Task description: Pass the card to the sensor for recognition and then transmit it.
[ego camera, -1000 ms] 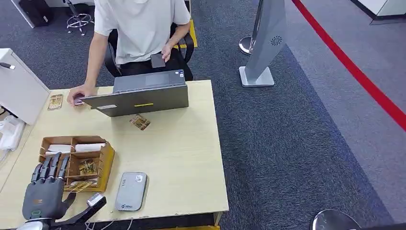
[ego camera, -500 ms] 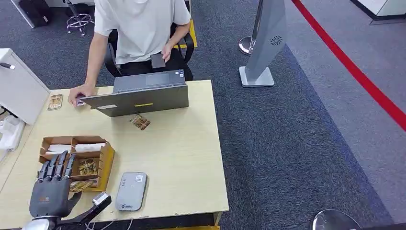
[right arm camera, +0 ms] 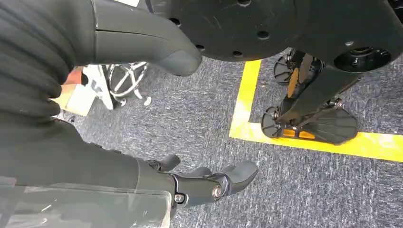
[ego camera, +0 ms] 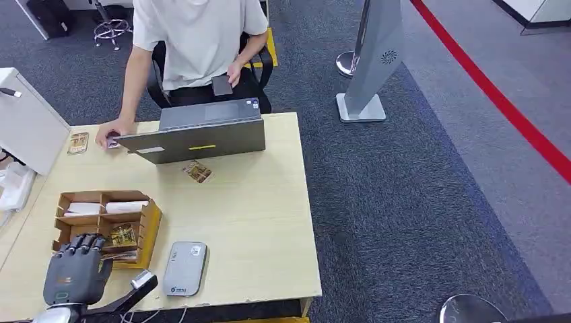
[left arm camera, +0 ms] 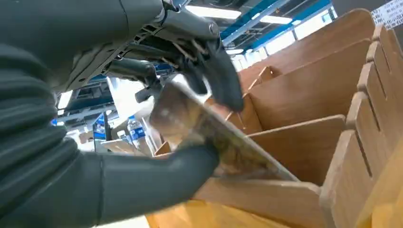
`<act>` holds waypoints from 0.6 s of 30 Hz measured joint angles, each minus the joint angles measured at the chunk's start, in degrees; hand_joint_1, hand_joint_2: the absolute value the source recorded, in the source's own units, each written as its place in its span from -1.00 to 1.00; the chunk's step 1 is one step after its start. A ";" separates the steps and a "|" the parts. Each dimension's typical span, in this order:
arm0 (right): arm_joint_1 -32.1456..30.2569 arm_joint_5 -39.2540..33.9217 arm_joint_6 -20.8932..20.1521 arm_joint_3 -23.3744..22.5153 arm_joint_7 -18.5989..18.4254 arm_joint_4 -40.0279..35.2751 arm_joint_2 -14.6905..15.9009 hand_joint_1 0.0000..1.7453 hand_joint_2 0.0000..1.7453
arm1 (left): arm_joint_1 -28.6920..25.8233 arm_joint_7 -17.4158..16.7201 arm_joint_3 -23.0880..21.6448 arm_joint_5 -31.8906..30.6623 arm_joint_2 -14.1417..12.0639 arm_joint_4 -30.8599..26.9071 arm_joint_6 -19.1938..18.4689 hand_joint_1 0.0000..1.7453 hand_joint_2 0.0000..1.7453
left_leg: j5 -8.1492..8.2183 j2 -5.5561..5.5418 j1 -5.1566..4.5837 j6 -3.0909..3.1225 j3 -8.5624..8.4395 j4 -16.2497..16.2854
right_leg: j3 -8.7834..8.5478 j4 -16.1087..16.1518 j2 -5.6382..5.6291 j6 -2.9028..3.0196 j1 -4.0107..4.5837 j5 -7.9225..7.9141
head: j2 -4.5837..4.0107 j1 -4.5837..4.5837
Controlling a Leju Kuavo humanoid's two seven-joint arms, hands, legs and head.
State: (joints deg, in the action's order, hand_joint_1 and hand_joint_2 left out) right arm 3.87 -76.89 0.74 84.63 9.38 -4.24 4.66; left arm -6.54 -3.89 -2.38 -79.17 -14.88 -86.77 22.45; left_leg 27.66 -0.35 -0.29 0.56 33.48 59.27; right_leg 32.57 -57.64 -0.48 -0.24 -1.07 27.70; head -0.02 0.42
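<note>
Nearest you, the left hand [ego camera: 73,269] has its fingers curled into the wooden organizer [ego camera: 151,225] at the desk's [ego camera: 256,222] near left corner; the left wrist view shows thumb and fingers pinching a card [left arm camera: 214,137] lying tilted in a compartment; so you appear to be at the pick-up step; next, lift it clear of the dividers and carry it right to the grey sensor [ego camera: 184,268] just beside the box; open desk lies beyond, up to the laptop [ego camera: 195,138] and the person [ego camera: 192,40]; your right hand [right arm camera: 199,183] hangs loosely open, holding nothing
</note>
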 joint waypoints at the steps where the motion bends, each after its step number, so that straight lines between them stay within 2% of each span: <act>1: -0.01 0.00 0.00 0.02 0.02 0.00 0.00 -1.00 1.00 | -0.01 -0.04 -0.02 0.24 -0.15 0.02 -0.09 1.00 1.00 | 0.00 0.00 0.00 0.00 0.00 0.00 | 0.00 0.00 0.00 0.00 0.00 0.00 | 0.00 -0.02; 18: -0.02 -0.07 -0.07 0.37 0.02 0.02 0.00 -1.00 1.00 | -0.01 -0.04 -0.31 0.88 -0.94 0.07 -1.29 1.00 1.00 | 0.00 0.00 0.00 0.00 0.00 0.00 | 0.00 0.00 0.00 0.00 0.00 0.00 | 0.00 0.00</act>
State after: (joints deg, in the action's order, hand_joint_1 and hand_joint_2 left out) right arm 3.85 -76.96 0.68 85.00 9.40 -4.22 4.66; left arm -6.55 -3.93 -2.69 -78.29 -15.82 -86.71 21.16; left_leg 27.66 -0.36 -0.29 0.56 33.48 59.27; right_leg 32.57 -57.64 -0.48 -0.24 -1.07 27.70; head -0.02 0.42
